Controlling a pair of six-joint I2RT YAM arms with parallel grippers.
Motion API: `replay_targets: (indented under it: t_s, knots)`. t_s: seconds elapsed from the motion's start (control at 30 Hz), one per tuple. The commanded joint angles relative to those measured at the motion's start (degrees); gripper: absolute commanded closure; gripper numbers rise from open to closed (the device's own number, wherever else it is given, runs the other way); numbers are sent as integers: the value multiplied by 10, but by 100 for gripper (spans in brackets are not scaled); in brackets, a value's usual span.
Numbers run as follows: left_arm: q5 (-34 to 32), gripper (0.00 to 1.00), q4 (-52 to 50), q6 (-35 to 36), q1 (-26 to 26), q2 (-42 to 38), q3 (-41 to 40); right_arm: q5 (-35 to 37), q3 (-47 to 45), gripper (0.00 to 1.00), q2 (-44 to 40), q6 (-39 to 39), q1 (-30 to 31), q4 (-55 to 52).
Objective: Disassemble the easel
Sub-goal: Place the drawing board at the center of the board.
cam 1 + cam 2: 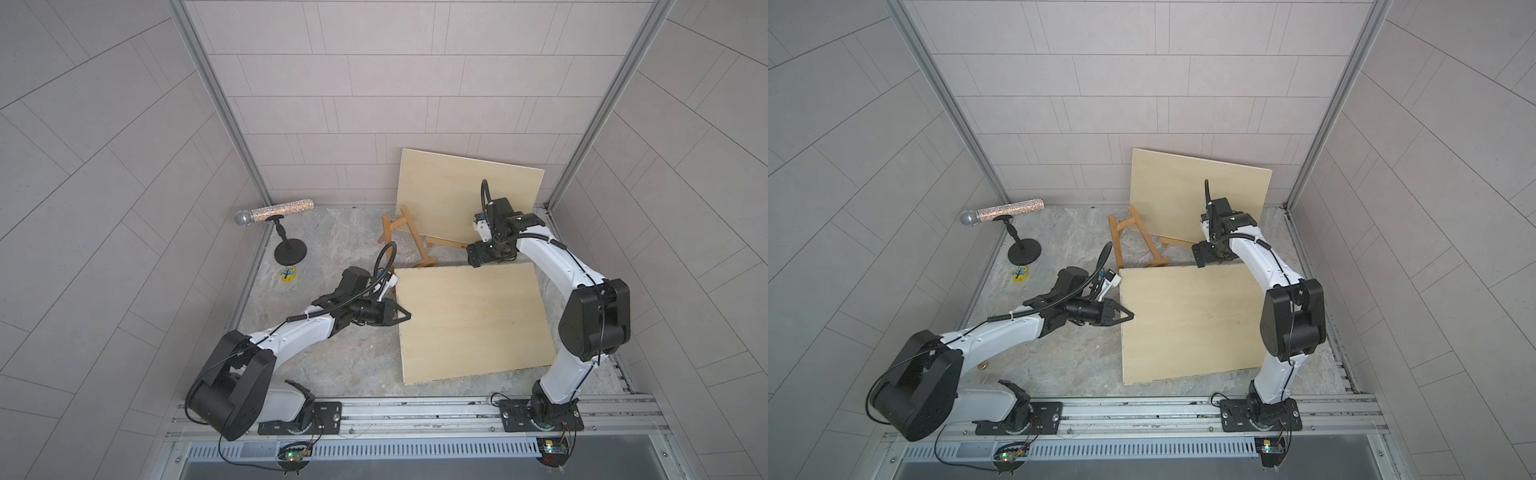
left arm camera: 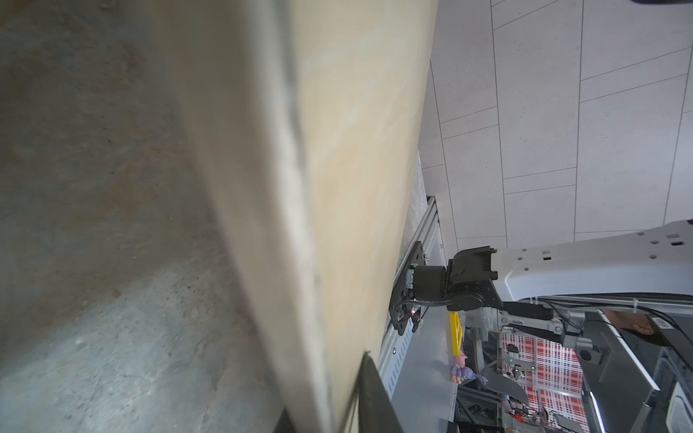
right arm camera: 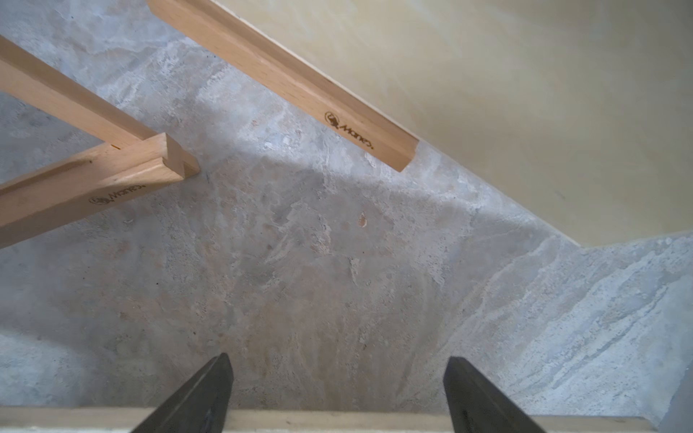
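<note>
The wooden easel (image 1: 409,237) (image 1: 1133,239) stands at the back middle of the table. A pale plywood board (image 1: 457,187) (image 1: 1183,187) leans on it toward the back wall. A second board (image 1: 469,324) (image 1: 1192,324) lies nearer the front. My left gripper (image 1: 405,316) (image 1: 1128,316) (image 2: 330,405) is shut on that board's left edge (image 2: 356,150), one finger on each face. Over the same board's far edge, my right gripper (image 1: 473,257) (image 1: 1200,255) (image 3: 337,369) points down, open and empty. Beyond it lie the easel's bars (image 3: 93,176) and the ledge (image 3: 300,86) under the leaning board (image 3: 525,93).
A glittery microphone (image 1: 272,210) rests on a black stand (image 1: 290,251) at the back left, with a small yellow piece (image 1: 287,273) on the table in front of it. A small brass item (image 1: 983,365) lies near the left arm. Walls close three sides.
</note>
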Motion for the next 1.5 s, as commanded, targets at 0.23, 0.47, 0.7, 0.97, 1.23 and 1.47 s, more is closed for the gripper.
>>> replay_targets:
  t_s: [0.23,0.47,0.7,0.97,1.23,1.47]
  knots:
    - [-207,100,91,-8,-35,81,-11,-171,-12,6,-72,83,-3,-39]
    - [-178,100,124,-17,-71,167,30,-216,-100,6,-141,120,-1,-24]
    - [-134,100,98,2,-85,245,93,-212,-188,6,-198,132,-9,-16]
    - [-115,100,49,28,-110,306,151,-205,-218,6,-224,132,-53,-13]
    - [-117,100,36,25,-118,337,171,-206,-232,5,-228,138,-63,-5]
    - [-111,100,37,-7,-127,363,197,-206,-235,5,-226,141,-67,2]
